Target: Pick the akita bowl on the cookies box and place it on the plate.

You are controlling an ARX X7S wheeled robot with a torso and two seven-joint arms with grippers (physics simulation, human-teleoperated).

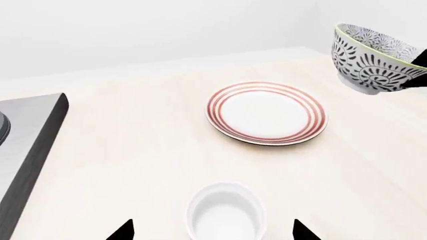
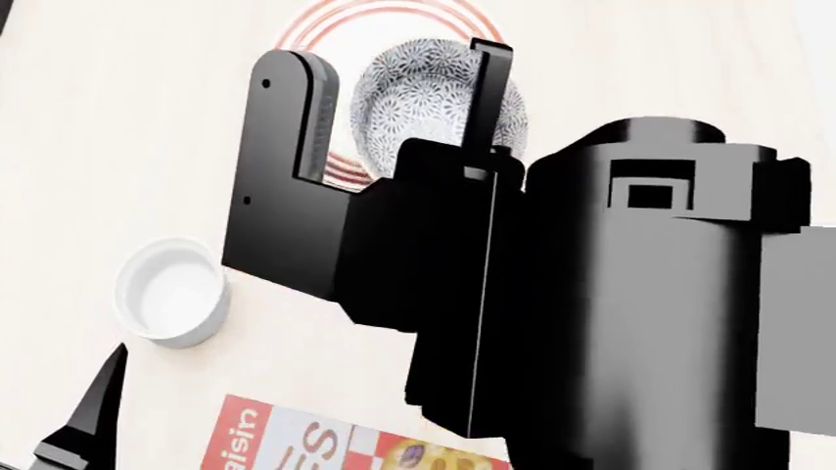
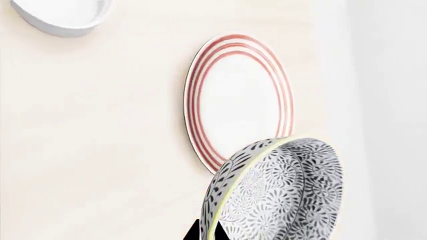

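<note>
Currently the right gripper [image 2: 398,117] is clenched on the rim of the akita bowl [image 2: 438,108], one finger outside the wall and one inside, and carries it in the air above the plate [image 1: 267,113]; the cookies box [image 2: 340,441] lies well apart, near the robot. The left gripper [image 1: 212,231] hangs spread apart and holds nothing, just beside the small white cup [image 1: 225,212]. Main hazard: the grasp is a thin pinch on one side of the rim, so the bowl can pivot or slip if the arm jolts. In the left wrist view the bowl sits off to one side of the plate, so a release here could land it on the plate's rim, from which it would likely tip onto the table [image 1: 133,165]. Orientation: the bowl is round and has no long axis; its axis of symmetry appears tilted, the mouth angled sideways rather than straight up, so levelling before release seems advisable.
</note>
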